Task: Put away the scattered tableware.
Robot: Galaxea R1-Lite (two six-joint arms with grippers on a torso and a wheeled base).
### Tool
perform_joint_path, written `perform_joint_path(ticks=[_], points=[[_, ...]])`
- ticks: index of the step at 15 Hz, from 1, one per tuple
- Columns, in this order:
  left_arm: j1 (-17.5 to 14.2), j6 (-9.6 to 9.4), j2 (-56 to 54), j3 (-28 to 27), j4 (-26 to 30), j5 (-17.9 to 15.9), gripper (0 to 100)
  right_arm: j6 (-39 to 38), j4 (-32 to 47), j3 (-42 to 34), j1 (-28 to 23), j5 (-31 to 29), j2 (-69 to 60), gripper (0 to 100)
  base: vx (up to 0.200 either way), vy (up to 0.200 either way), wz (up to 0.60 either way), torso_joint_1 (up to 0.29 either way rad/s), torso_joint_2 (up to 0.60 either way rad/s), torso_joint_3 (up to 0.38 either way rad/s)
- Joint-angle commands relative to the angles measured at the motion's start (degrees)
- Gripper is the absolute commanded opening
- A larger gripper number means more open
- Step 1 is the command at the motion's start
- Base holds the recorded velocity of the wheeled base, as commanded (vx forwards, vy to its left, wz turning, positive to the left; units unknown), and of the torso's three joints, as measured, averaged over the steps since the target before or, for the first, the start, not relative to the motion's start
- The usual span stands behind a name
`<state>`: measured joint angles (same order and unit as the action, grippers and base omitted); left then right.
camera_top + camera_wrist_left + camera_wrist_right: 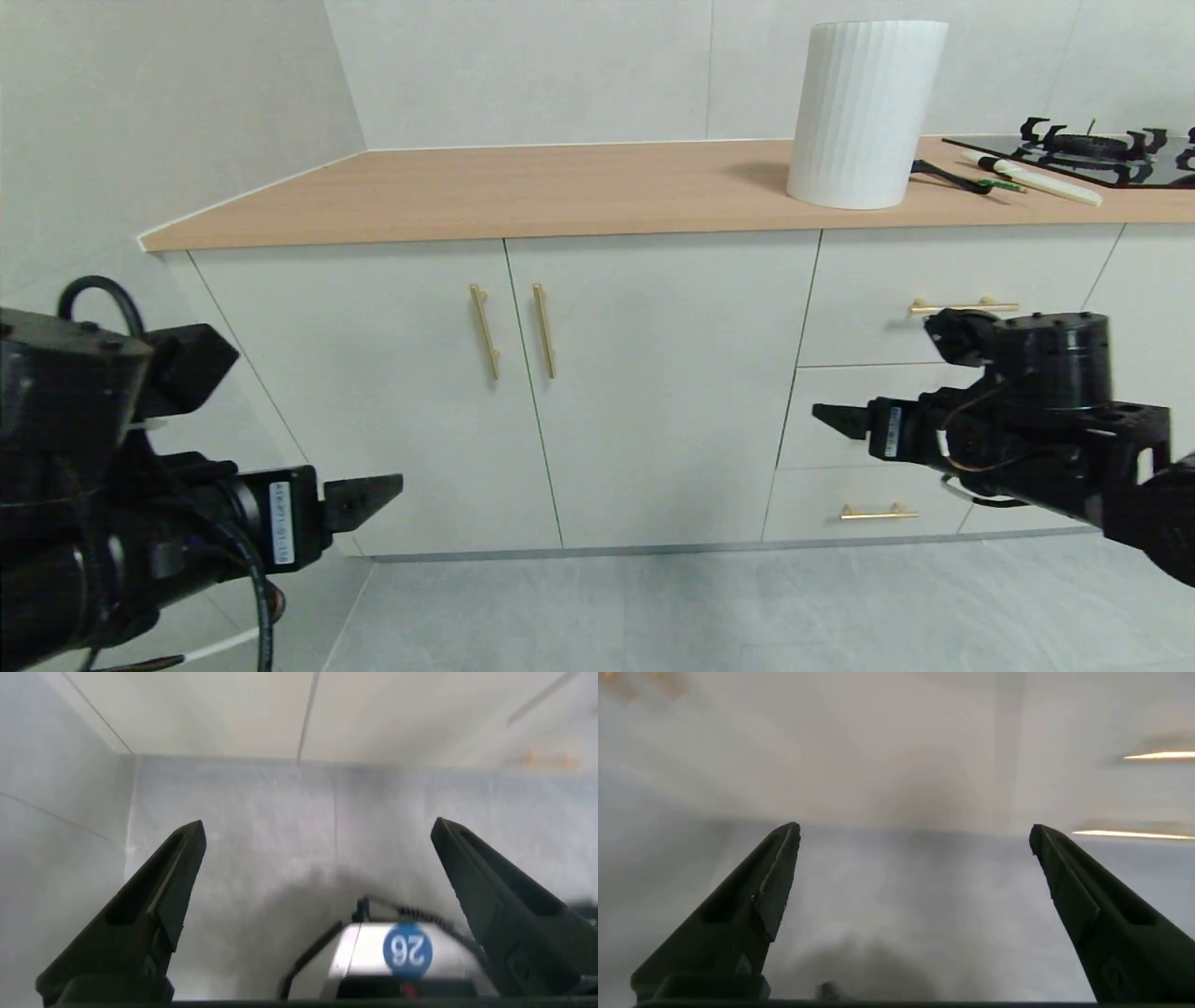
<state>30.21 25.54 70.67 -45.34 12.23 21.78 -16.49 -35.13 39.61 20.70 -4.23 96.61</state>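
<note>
L claw (318, 835) & R claw (915, 835) both spread wide, low in front of cabinet (653, 373). Utensils (1027, 179) lie on counter (513, 191) above and beyond R claw, just beside white holder (864, 112), near hob (1102, 149)

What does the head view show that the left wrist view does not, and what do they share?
Head view adds: the counter, a white container standing on it, utensils lying beside that, the stove, and the right gripper. Left wrist view adds: the left gripper with both fingers spread wide and nothing between them. Shared: the left gripper, the cabinet and the floor.
</note>
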Motion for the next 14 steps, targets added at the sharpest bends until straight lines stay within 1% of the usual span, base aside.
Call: perform_joint_path(ticks=[1, 2, 3, 4, 5, 7, 8, 10, 11, 12, 13, 14], points=[[-3.7, -1.02, -8.9, 2.1, 0.0, -0.1, 100, 2.9, -0.1, -8.0, -3.0, -5.0, -14.3, 100, 0.000, 0.000, 0.00, 0.000, 0.00, 0.000], [-5.2, -2.51, -14.1, 4.4, 0.0, -0.1, 100, 4.0, -0.1, -11.7, -4.5, -6.1, -21.5, 100, 0.000, 0.000, 0.00, 0.000, 0.00, 0.000], [-6.0, -4.53, -19.0, 6.8, 0.0, -0.1, 100, 4.9, 0.0, -15.0, -6.4, -6.3, -27.8, 100, 0.000, 0.000, 0.00, 0.000, 0.00, 0.000], [-6.3, -6.82, -24.2, 8.8, 0.0, -0.1, 100, 6.4, 0.3, -17.5, -8.9, -6.3, -33.6, 100, 0.000, 0.000, 0.00, 0.000, 0.00, 0.000], [-6.9, -8.31, -27.8, 10.0, 0.0, -0.1, 100, 7.6, 0.4, -19.1, -10.9, -6.2, -37.5, 100, 0.000, 0.000, 0.00, 0.000, 0.00, 0.000], [-10.3, -12.00, -35.1, 12.7, 0.0, -0.3, 100, 9.6, 0.5, -22.2, -15.1, -6.1, -45.9, 100, 0.000, 0.000, 0.00, 0.000, 0.00, 0.000], [-12.3, -15.17, -40.8, 14.4, 0.1, -0.3, 100, 10.7, 1.6, -23.6, -17.4, -6.0, -52.4, 100, 0.000, 0.000, 0.00, 0.000, 0.00, 0.000], [-15.4, -19.56, -47.7, 16.6, 0.2, -0.5, 100, 12.5, 5.3, -23.8, -18.6, -5.9, -61.3, 100, 0.000, 0.000, 0.00, 0.000, 0.00, 0.000], [-16.1, -20.53, -49.1, 16.9, 0.2, -0.5, 100, 13.1, 6.6, -23.8, -18.6, -5.8, -63.9, 100, 0.000, 0.000, 0.00, 0.000, 0.00, 0.000], [-18.0, -22.99, -53.5, 17.7, 0.2, -0.5, 100, 16.7, 11.7, -23.8, -18.6, -5.8, -71.7, 100, 0.000, 0.000, 0.00, 0.000, 0.00, 0.000], [-19.0, -24.40, -56.4, 17.9, 0.3, -0.5, 100, 18.4, 16.4, -23.7, -18.6, -5.8, -77.5, 100, 0.000, 0.000, 0.00, 0.000, 0.00, 0.000], [-19.6, -25.19, -58.4, 18.3, 0.3, -0.5, 100, 19.7, 20.0, -23.6, -18.7, -5.8, -81.6, 100, 0.000, 0.000, 0.00, 0.000, 0.00, 0.000]])
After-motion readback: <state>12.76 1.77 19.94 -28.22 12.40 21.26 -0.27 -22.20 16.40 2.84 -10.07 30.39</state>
